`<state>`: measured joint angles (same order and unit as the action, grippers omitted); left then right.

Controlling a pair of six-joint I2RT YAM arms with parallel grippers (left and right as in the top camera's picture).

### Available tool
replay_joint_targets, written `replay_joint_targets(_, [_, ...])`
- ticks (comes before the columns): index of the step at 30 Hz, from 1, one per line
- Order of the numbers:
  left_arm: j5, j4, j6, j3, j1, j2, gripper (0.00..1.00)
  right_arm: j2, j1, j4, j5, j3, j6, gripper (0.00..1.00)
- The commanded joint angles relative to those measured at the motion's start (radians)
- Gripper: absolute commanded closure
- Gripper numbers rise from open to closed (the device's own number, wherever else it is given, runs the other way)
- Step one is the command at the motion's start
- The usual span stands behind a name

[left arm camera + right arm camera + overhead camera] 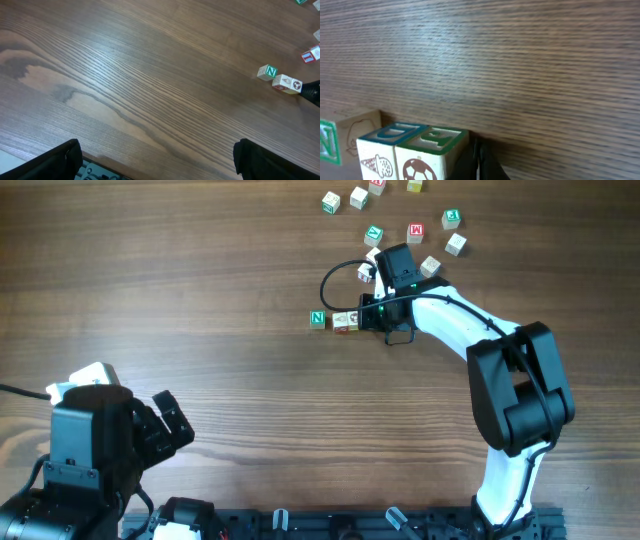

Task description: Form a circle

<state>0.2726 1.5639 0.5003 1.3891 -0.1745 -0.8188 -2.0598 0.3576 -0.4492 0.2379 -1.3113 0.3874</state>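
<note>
The circle is not formed yet; its beginning is a short row (337,320) of 3 cubes near the middle of the table (200,300). The right gripper (478,161) is closed on nothing, and its tip sits low at the right end of this row, just beside the ball cube (422,167), maybe touching it; I cannot tell which. Next comes the ice-cream cube (376,162), and the N cube (318,319) ends the row on the left. I judge that the step in hand is pushing cubes together with the closed tip. The next move calls for fetching 1 of the loose cubes (416,231) scattered beyond the right arm (455,320) and setting it against the row at a small angle, so that the line begins to curve. The left gripper (172,422) is wide open, holds nothing and hangs well apart. The right arm hides some cubes near its wrist, N is cut off in the right wrist view, and the count of loose cubes is hard to make out.
</note>
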Motion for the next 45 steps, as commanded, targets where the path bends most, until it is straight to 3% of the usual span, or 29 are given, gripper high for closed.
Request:
replay_joint_targets(1, [0.016,-0.003,0.013,-0.005,0.006,0.002,0.0,-0.028,0.006,-0.006,0.042,0.017,0.017,0.96])
replay_joint_targets(13, [0.016,-0.003,0.013,-0.005,0.006,0.002,0.0,-0.028,0.058,-0.005,0.013,0.017,0.15,0.95])
replay_joint_targets(27, [0.016,-0.003,0.013,-0.005,0.006,0.002,0.0,-0.026,0.075,-0.047,-0.201,0.016,0.308,0.95])
replay_joint_targets(32, [0.016,-0.003,0.013,-0.005,0.006,0.002,0.0,0.075,0.076,-0.128,-0.36,-0.026,0.349,0.95])
replay_joint_targets(37, [0.016,-0.003,0.013,-0.005,0.006,0.002,0.0,0.209,0.077,0.01,-0.299,-0.027,0.328,0.95])
replay_joint_targets(41, [0.016,-0.003,0.013,-0.005,0.006,0.002,0.0,0.185,0.089,0.204,-0.116,-0.023,0.241,0.95])
replay_joint_targets(45, [0.016,-0.003,0.013,-0.005,0.006,0.002,0.0,0.117,0.159,0.31,-0.087,-0.023,0.24,0.95])
